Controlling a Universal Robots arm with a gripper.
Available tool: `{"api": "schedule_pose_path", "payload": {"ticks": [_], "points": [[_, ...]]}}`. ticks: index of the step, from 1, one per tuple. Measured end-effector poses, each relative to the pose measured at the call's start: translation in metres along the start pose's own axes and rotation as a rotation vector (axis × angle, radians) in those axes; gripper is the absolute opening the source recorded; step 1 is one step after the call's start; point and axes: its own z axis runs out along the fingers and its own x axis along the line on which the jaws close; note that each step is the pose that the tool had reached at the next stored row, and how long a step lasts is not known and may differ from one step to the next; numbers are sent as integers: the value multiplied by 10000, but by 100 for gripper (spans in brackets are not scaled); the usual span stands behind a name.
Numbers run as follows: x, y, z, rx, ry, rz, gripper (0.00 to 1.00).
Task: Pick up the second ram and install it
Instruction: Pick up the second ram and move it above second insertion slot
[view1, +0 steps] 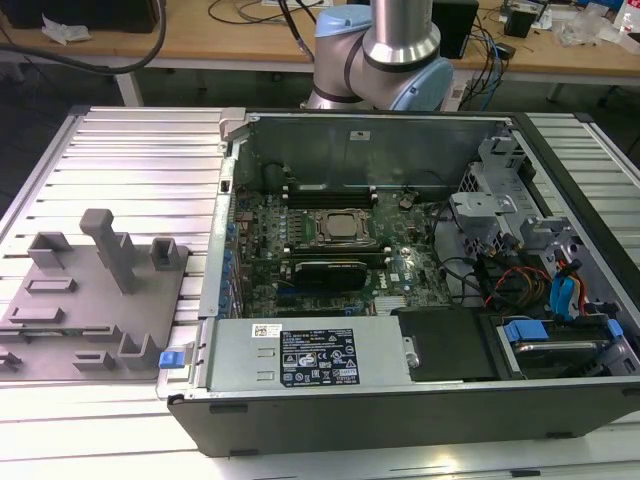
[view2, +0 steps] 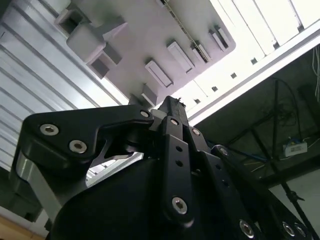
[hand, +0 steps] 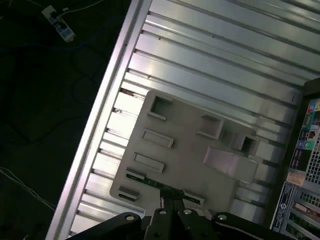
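The gripper (hand: 172, 194) hangs above the grey fixture (hand: 190, 150). In both wrist views its 2 fingers meet at the tips (view2: 172, 102), narrow, with nothing visible between them. Just beyond the tips in the first wrist view, a thin green ram (hand: 149, 183) lies in a slot along the fixture's edge, partly hidden by the gripper. I judge the ram light, stiff and fragile. It is best pinched across its flat faces near the middle of the top edge, clear of the contacts. Farther off, on the exterior view's right, the open case (view1: 300, 420) sits on the slotted table (view1: 130, 170) with its board (view1: 400, 270) exposed.
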Motion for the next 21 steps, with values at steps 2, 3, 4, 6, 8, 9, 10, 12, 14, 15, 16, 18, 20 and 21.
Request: {"api": "schedule_pose_path", "payload": {"ticks": [2,3,4,6,8,9,10,12,14,15,16,18,20,21], "points": [[0,0,0,-10,19,-416,11],[0,0,0,-13,25,-543,11],[0,0,0,-15,30,-647,11],[0,0,0,-22,41,-915,11],[0,0,0,-29,55,-1210,11],[0,0,0,-34,63,-1398,11],[0,0,0,-37,71,-1571,11],[0,0,0,-42,80,-1768,11],[0,0,0,-49,92,-2038,11],[0,0,0,-51,98,-2165,11],[0,0,0,-59,112,-2467,11],[0,0,0,-66,124,-2751,11],[0,0,0,-71,135,-2988,11],[0,0,0,-73,140,-3090,11]]}}
